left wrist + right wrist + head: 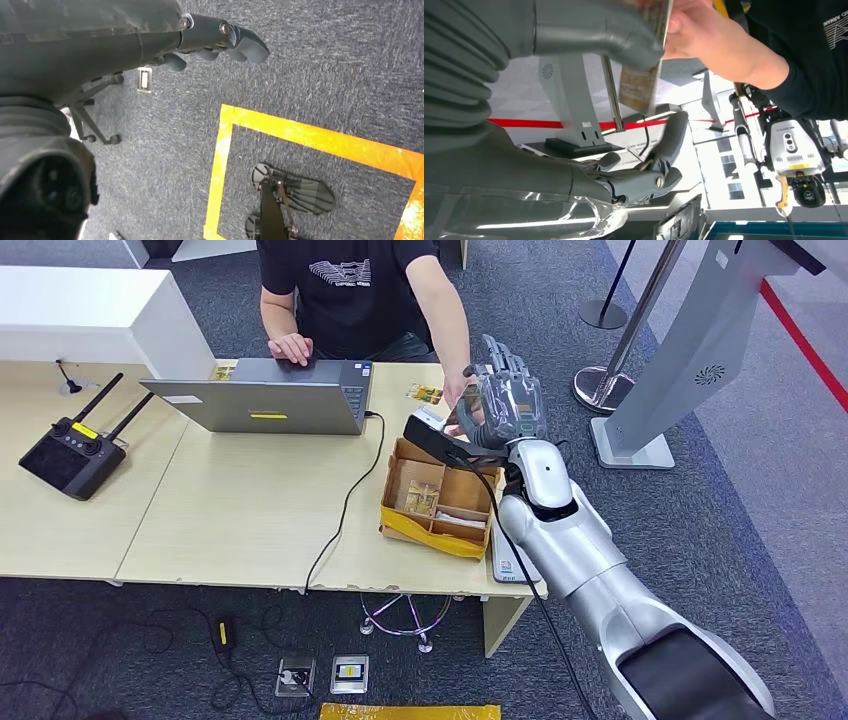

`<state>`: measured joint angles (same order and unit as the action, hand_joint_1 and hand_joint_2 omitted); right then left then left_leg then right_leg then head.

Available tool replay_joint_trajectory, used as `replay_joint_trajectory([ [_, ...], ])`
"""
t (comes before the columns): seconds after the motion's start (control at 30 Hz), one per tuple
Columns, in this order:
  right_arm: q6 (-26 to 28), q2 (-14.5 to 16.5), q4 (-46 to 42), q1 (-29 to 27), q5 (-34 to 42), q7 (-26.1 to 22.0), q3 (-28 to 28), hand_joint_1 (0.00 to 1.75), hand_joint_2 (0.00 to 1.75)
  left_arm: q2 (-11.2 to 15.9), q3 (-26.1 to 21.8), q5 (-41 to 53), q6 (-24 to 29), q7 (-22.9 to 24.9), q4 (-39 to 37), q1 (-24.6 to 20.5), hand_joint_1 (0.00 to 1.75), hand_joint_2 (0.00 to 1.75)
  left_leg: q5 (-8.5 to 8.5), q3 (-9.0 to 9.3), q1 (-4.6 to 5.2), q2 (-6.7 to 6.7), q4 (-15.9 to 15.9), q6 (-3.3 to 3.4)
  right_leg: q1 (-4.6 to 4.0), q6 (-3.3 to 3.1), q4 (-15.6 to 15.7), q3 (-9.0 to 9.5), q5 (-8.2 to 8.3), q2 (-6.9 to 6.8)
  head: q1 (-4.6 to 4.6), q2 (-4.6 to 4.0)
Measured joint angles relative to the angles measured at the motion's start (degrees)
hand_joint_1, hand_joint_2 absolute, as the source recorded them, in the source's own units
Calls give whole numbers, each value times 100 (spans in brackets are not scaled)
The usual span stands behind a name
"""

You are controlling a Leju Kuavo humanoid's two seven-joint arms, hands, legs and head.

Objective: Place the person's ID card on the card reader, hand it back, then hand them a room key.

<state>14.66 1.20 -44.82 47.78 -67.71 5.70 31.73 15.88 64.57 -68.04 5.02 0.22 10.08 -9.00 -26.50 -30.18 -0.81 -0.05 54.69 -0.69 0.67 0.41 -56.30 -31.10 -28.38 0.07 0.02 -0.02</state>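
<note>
The right robot hand [507, 400] is raised over the far right corner of the pale wooden tabletop [250, 510], beyond the open cardboard box with yellow tape [440, 502]. Its thumb presses a thin tan-printed ID card [644, 80] against its fingers, while the person's hand [704, 37] grips the card's other edge. The left robot hand [220, 42] hangs over grey carpet [320, 65], fingers loosely curled and holding nothing.
</note>
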Motion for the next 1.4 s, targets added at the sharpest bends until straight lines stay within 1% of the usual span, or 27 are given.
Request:
replay_joint_trajectory([
  [0.43, 125, -9, 110, 45, -213, -37, -137, 0, 0, 14, 46, 3, -19, -15, 0, 0, 0, 0, 0, 0, 0, 0, 0, 0, 0, 0, 0, 0, 0, 0, 0, 0],
  [0.57, 254, -21, 119, 138, -240, -123, -231, 0, 0, 14, 57, -34, -10, -39, 0, 0, 0, 0, 0, 0, 0, 1, 1, 0, 0, 0, 0, -2, 0, 0, 0, 0],
  [0.67, 494, -103, 155, 245, -209, -284, -367, 0, 0, 12, 82, -110, 23, -85, 0, 2, 0, 0, 0, 0, 0, 0, 6, 0, 0, 0, 0, -4, 0, 0, -1, 0],
  [0.73, 504, -228, 194, 352, -45, -405, -501, 0, 0, 13, 90, -166, 42, -95, 0, 3, 0, 0, 0, -1, 0, 0, 11, 0, 0, 0, 0, -4, 0, -2, -1, 0],
  [0.8, 311, -409, 271, 475, 347, -534, -692, 0, 0, 15, 99, -224, 48, -93, -2, 5, 0, 0, 0, -3, 0, -4, 16, 0, 0, 0, 0, -3, 0, -6, -1, 0],
  [0.97, -241, -1046, 681, 711, 1790, -821, -1402, 0, 0, 14, 131, -381, 98, -79, -30, 25, 0, 0, -1, -19, 1, -13, 32, 2, 2, 4, 0, -3, 3, -12, 0, 0],
  [1.07, -329, -1358, 901, 734, 2101, -935, -1753, 0, 0, 12, 131, -421, 118, -79, -33, 31, 0, 0, -2, -28, 2, -12, 36, 3, 4, 8, 0, -7, 5, -11, 0, 0],
  [1.17, -330, -1516, 1084, 761, 2134, -943, -2000, 0, 0, 11, 133, -433, 123, -79, -34, 26, 0, 0, -5, -27, 1, -1, 37, 3, 4, 8, -2, -12, 6, -3, -1, 0],
  [1.3, -328, -1615, 1210, 765, 2228, -868, -2185, 0, 0, 8, 133, -439, 119, -79, -35, 13, 0, 0, -6, -26, -1, 4, 38, 4, 3, 7, -9, -25, 6, 0, -4, 0],
  [1.33, -329, -1646, 1246, 764, 2365, -805, -2240, 0, 0, 8, 133, -446, 111, -78, -35, 10, 0, 0, -5, -26, -1, -1, 39, 4, 2, 7, -10, -28, 6, -4, -3, 0],
  [1.4, -332, -1780, 1340, 759, 2885, -701, -2414, 0, 0, 10, 133, -470, 98, -48, -38, 11, 0, 0, -4, -31, -1, -16, 41, 4, 1, 6, -10, -30, 5, -19, -3, 0],
])
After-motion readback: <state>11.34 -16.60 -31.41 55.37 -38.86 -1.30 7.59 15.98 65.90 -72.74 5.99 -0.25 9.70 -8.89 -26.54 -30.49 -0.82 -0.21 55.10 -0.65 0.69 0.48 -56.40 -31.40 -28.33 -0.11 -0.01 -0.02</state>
